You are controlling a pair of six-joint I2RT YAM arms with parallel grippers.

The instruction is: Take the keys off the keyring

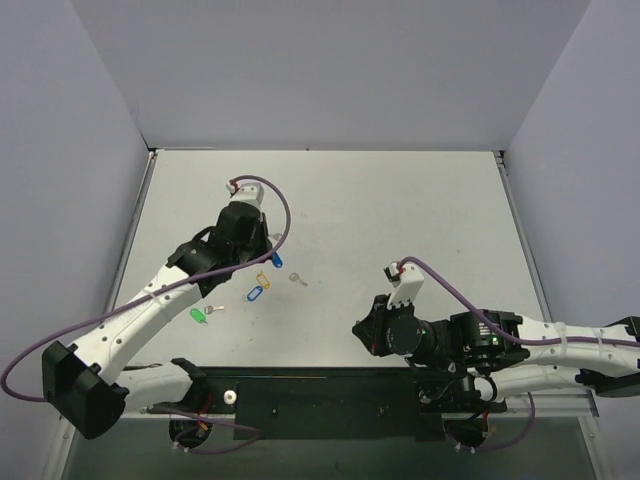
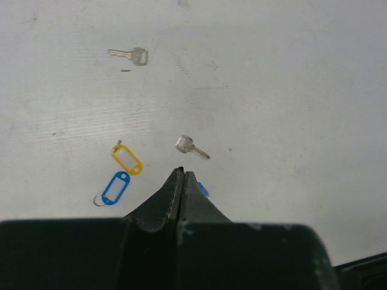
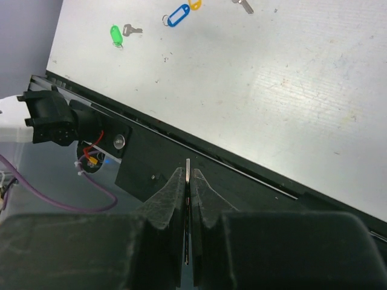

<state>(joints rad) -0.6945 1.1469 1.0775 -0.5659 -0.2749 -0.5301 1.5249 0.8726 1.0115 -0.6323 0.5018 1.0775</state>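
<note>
The left end effector (image 2: 181,179) is clenched on a second blue tag, well above the level of the silver key (image 2: 192,147), which lies flat on the table (image 2: 290,90), apart from the blue keyring tag (image 2: 115,188). The right end effector (image 3: 188,176) pinches a thin metal sliver (image 3: 188,163). Risk: shut tips nudging that flat key would skid it away.

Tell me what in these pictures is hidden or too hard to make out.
1. Second blue tag: left wrist view, mostly hidden behind the left gripper.
2. Yellow tag and a key: right wrist view, cut by the top edge.
3. Pale sliver between the right gripper's fingers: right wrist view, edge-on, unidentifiable.
4. Keyring: top view, its metal ring too small to see.
</note>
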